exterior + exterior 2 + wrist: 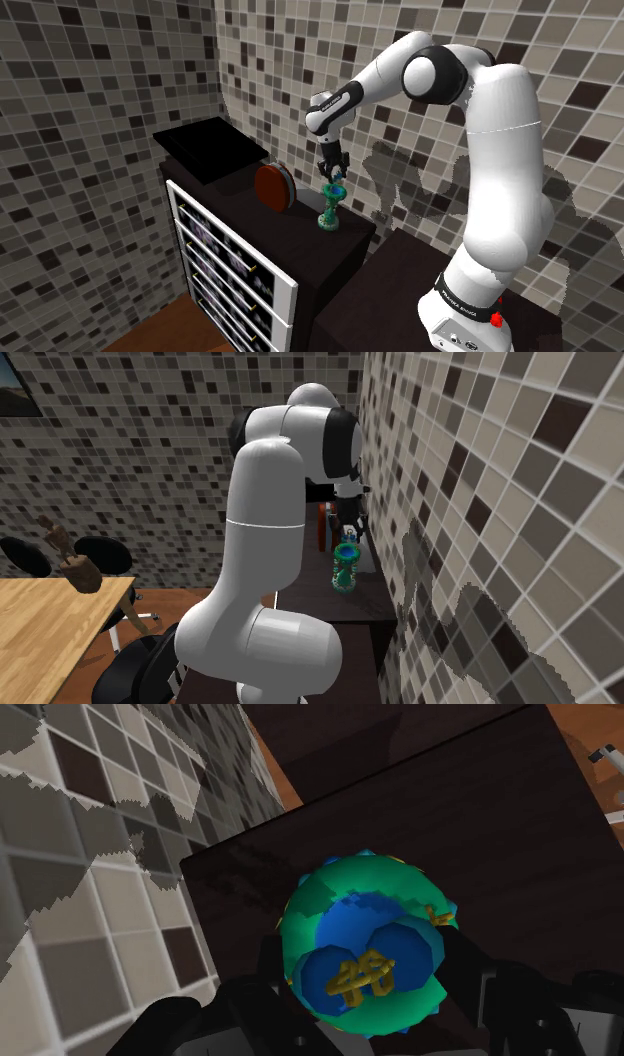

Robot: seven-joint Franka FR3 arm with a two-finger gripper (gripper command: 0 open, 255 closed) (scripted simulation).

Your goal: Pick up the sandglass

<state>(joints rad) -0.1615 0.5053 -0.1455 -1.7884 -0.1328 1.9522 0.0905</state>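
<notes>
Green-blue sandglass (330, 208) clasped at top by tool (334, 180); near dark cabinet (300, 238) back edge, tiled wall (100, 904) close.

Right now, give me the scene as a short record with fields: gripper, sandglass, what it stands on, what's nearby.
gripper: at the sandglass's top end
sandglass: green and blue, upright
support: dark cabinet top; the base seems to rest on it
nearby: red-brown disc on edge, apart from the sandglass, towards the shoulder view's left; black slab beyond the disc
backdrop: tiled wall
</notes>
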